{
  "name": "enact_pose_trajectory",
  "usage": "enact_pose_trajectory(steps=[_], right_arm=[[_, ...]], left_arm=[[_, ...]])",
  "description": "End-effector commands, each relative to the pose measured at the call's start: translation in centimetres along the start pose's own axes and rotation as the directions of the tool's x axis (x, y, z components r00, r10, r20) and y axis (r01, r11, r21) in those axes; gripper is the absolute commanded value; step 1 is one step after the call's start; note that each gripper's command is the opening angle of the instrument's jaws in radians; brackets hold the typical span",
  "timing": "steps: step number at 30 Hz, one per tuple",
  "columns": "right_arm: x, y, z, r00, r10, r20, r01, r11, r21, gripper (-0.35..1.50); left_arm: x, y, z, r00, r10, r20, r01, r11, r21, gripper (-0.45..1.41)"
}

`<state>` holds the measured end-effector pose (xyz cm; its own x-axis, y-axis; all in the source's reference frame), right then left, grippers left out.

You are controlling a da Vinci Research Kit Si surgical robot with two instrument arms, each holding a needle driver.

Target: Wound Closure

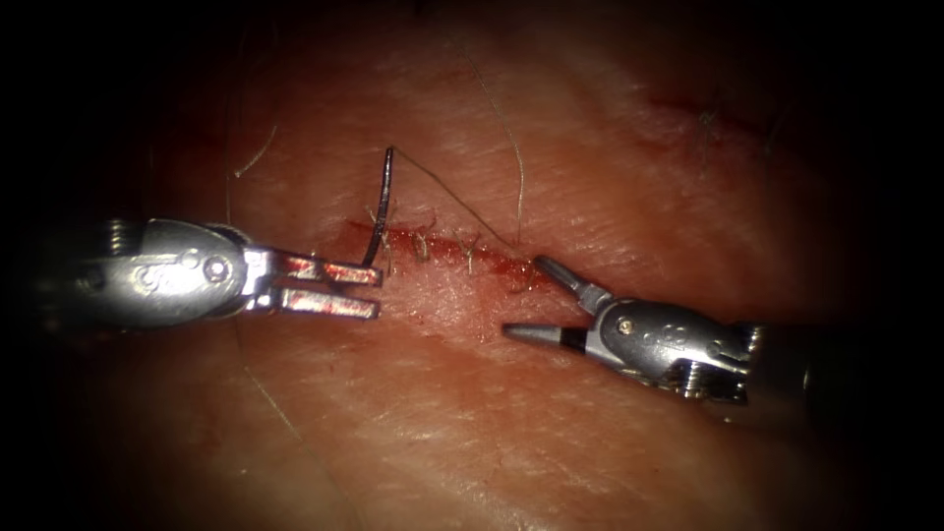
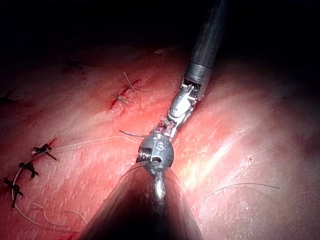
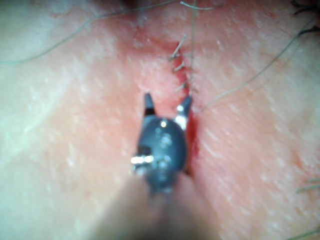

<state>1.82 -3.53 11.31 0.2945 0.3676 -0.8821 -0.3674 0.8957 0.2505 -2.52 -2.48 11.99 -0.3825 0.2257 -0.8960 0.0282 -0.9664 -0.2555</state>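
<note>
the left pincer [image 1: 349, 288] comes in level from the left, its two jaws slightly spread and holding the needle by its lower end; the upper jaw's tip lies just beside the lower end of the needle [image 1: 380, 206]. the needle stands nearly upright at the left end of the cut [image 1: 442, 248], its lower end at the left pincer's jaws; whether it enters the tissue [image 1: 551, 413] cannot be told. thread [image 1: 457, 202] runs from the needle's top down to the right toward the cut, where short stitch ends cross the red fluid [image 1: 497, 265]. at the cut's right end, the right pincer [image 1: 523, 297] is spread wide and holds nothing, one jaw tip at the cut.
</note>
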Motion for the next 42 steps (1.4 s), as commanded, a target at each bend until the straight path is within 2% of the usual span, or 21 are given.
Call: enact_pose_trajectory(steps=[1,4,11,18,19,20,22,27,33,36,42], right_arm=[[0.0,-0.06,0.04,1.0,0.002,-0.007,-0.002,1.0,0.009,0.86],[0.0,-0.05,0.04,1.0,0.004,-0.013,-0.004,1.0,0.009,0.81],[-0.14,0.12,0.21,1.0,0.001,-0.01,-0.001,1.0,-0.013,0.82],[-0.27,0.18,0.38,1.0,-0.007,-0.009,0.007,1.0,-0.012,0.67],[-0.29,0.16,0.39,1.0,-0.009,-0.008,0.009,1.0,-0.008,0.57],[-0.3,0.15,0.4,1.0,-0.011,-0.006,0.011,1.0,0.002,0.39],[-0.32,0.11,0.4,1.0,-0.017,0.001,0.017,0.999,0.034,-0.35],[-0.33,0.1,0.28,0.999,-0.046,0.01,0.046,0.996,0.076,-0.35],[-0.3,0.03,-0.16,0.999,-0.049,0.003,0.049,0.996,0.08,-0.35],[-0.2,-0.09,-0.45,0.999,-0.043,-0.015,0.044,0.995,0.088,-0.35],[0.17,-0.59,-0.89,0.999,-0.035,-0.039,0.04,0.99,0.133,-0.35]], left_arm=[[-0.05,0.01,0.05,1.0,-0.001,0.002,0.001,1.0,-0.001,-0.45],[-0.09,0.04,0.01,1.0,-0.001,0.005,0.001,1.0,0.003,-0.45],[-0.05,0.13,0.0,1.0,-0.002,0.012,0.002,1.0,0.013,-0.45],[0.01,0.19,-0.01,1.0,-0.005,0.009,0.005,1.0,0.006,-0.45],[0.01,0.19,-0.01,1.0,-0.005,0.007,0.005,1.0,0.004,-0.45],[0.01,0.19,-0.01,1.0,-0.005,0.007,0.005,1.0,0.004,-0.45],[0.01,0.2,-0.01,1.0,-0.005,0.007,0.005,1.0,0.004,-0.45],[0.02,0.19,-0.01,1.0,-0.006,0.003,0.006,1.0,0.003,-0.45],[-0.06,0.26,0.19,1.0,0.008,-0.017,-0.008,1.0,0.005,-0.45],[-0.2,0.34,0.36,1.0,0.017,-0.022,-0.017,1.0,-0.001,-0.45],[-0.41,0.44,0.55,1.0,0.002,-0.016,-0.002,1.0,0.007,-0.45]])
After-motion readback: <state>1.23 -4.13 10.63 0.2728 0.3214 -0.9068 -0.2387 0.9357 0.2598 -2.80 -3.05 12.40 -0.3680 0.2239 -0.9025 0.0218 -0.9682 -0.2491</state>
